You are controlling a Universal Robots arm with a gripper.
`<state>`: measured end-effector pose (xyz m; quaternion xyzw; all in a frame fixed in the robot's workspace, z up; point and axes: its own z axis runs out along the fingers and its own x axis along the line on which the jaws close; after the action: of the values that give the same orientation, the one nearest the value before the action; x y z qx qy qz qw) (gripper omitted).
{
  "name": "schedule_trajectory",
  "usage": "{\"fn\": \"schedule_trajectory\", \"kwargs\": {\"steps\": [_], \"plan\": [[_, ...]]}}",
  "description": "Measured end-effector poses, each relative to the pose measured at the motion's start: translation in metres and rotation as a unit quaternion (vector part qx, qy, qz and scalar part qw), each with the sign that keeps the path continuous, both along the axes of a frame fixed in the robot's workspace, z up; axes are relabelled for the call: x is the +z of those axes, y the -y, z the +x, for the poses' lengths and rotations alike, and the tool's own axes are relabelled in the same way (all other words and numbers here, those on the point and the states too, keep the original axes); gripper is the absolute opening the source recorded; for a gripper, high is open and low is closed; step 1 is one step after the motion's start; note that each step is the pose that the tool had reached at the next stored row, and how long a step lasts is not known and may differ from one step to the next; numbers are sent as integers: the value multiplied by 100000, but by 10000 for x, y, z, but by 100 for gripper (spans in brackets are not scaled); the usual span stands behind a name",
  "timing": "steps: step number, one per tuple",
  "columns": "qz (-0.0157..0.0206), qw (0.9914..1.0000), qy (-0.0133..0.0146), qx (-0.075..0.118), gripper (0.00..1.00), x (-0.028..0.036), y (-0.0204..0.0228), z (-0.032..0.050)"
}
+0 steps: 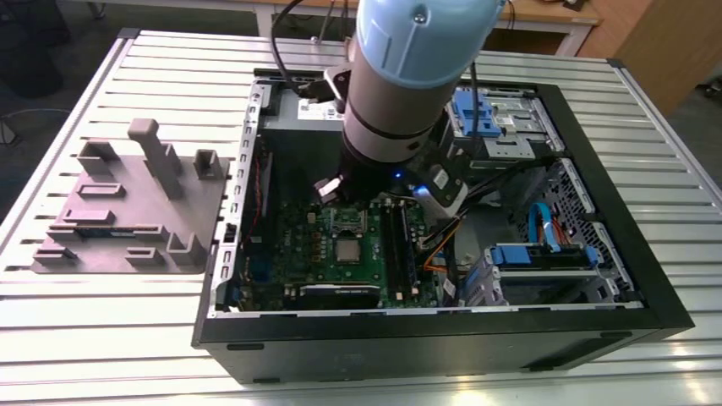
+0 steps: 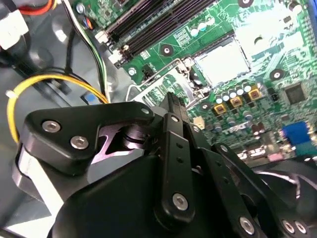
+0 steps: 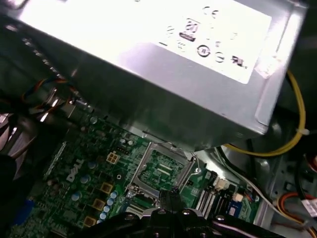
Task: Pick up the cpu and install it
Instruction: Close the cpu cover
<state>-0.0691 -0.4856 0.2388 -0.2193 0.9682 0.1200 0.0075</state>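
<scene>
- Black linkage gripper (image 2: 171, 101), nearest the lens in both wrist views: fingers clenched to a thin tip, nothing seen between them.
- Small flat square cpu with a silvery-grey metal top (image 2: 222, 61): lying in its socket, apart from the gripper tip.
- Hinged metal socket frame (image 3: 161, 168): swung open just beside the cpu, with the gripper tip over its edge.
- Green motherboard (image 1: 304, 245): carries the socket and long black memory slots (image 2: 148, 20).
- Grey power-supply box with a white label (image 3: 163, 64): near the frame.
- Pale blue and silver arm (image 1: 395, 76): reaches steeply down into the open black computer case (image 1: 451, 347).
- Grey moulded tray (image 1: 124, 211): on the slatted metal table (image 1: 113, 338), at the exterior view's left of the case.
</scene>
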Motion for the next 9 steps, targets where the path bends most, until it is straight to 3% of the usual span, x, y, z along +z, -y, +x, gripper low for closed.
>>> {"fn": "schedule_trajectory", "kwargs": {"steps": [4,9], "plan": [[-22,99998,-2,572,10,-26,-20,56],[-20,99998,-43,572,10,-64,-94,162]]}}
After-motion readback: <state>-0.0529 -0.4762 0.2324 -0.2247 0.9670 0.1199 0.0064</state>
